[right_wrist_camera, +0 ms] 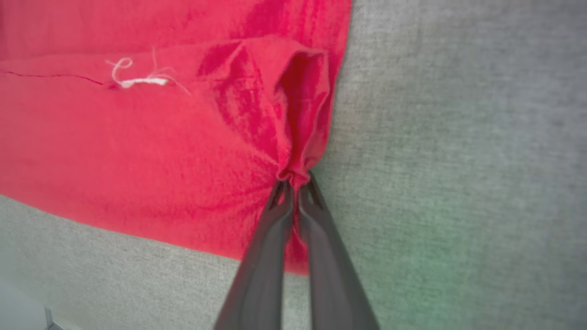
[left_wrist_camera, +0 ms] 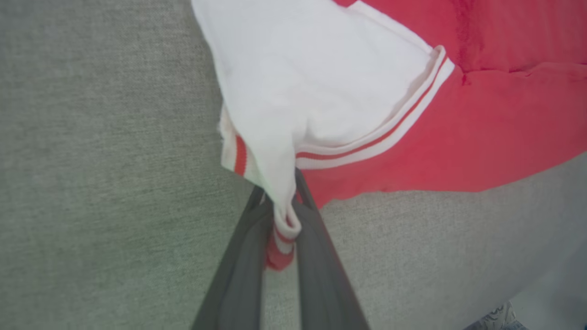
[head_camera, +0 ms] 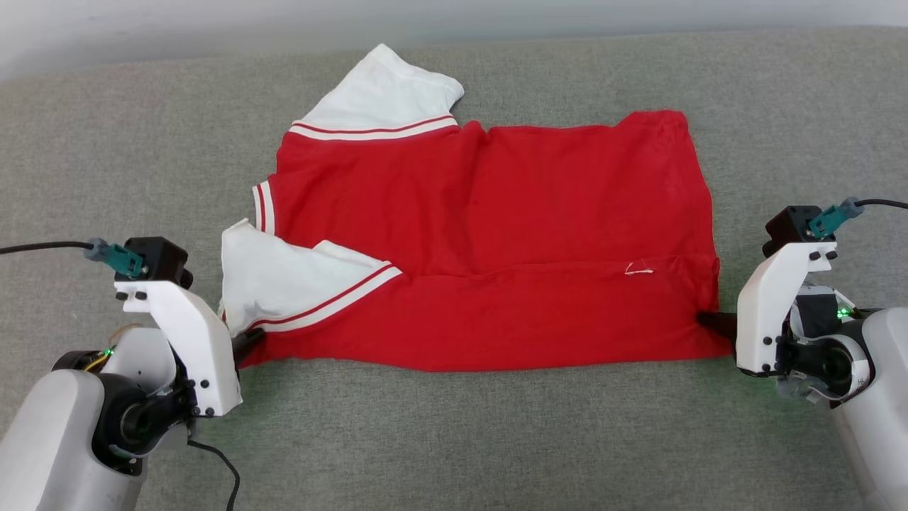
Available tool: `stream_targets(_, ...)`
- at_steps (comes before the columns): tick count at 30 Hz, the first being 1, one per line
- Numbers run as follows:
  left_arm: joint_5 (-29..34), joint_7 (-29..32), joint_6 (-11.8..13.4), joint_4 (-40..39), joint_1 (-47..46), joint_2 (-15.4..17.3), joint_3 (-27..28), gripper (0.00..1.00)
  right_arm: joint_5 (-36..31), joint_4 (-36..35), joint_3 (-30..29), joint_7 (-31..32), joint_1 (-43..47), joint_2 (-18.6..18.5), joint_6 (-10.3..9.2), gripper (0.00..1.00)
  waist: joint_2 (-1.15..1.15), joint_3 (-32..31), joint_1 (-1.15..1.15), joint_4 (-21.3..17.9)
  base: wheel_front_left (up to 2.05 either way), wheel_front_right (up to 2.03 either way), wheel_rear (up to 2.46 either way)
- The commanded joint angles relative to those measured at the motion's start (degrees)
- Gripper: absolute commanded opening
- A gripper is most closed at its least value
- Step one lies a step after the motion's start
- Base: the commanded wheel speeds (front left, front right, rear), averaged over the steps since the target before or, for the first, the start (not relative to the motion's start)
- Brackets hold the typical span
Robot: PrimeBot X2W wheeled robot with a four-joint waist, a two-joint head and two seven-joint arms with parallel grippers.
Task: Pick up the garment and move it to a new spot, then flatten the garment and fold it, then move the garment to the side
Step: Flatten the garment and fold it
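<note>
With the left gripper (head_camera: 248, 342), pinching shut on a bunch of the T-shirt (head_camera: 496, 213) at eight o'clock of the head view — white sleeve hem, striped trim and a tongue of red cloth squeezed between the two dark fingers (left_wrist_camera: 238, 275) in the left wrist view. With the right gripper (head_camera: 709, 321), clamped likewise at four o'clock on the red corner of the bottom hem, cloth puckered into a small gathered ridge just past the fingertips in the right wrist view. Lying flat across the middle of the grey woven surface (head_camera: 454, 440), turned sideways: sleeves toward nine o'clock, bottom hem toward three. Fanned out toward eleven o'clock, the far white sleeve (head_camera: 383, 92); draped over the red body toward eight, the near sleeve (head_camera: 284, 277). Running nine-to-three across the near part of the shirt, a crease (head_camera: 532, 268) — possibly a folded-over edge, hard to tell. On it, toward three o'clock, a loose white thread (head_camera: 638, 269). Beside each wrist, green glow on the weave.
</note>
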Motion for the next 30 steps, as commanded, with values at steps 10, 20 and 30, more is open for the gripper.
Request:
stream_targets(10, -1.3, -1.5, -1.1, 1.5, 3.1, -0.3, -0.1, 0.00, 1.3, -4.3, 4.4, -2.5, 1.3, -3.5, -0.02, 0.00, 0.00, -9.9, 0.00, -0.5, 0.00, 0.00, 0.00)
stream_targets(20, -4.0, -1.8, -0.1, 0.0, 13.4, -0.1, 0.9, 0.00, 1.4, -7.8, 3.0, -0.5, 10.8, -3.8, -0.03, 0.00, 0.00, -18.1, 0.00, 0.1, 0.00, 0.00, 0.00)
stream_targets(30, -5.1, -5.4, 0.1, 2.7, 16.6, -3.0, 1.1, 1.00, -0.7, -7.6, -0.6, -6.0, 18.0, -0.7, -0.02, 1.00, 0.00, -16.9, 0.00, -0.1, 0.00, 0.00, 0.00)
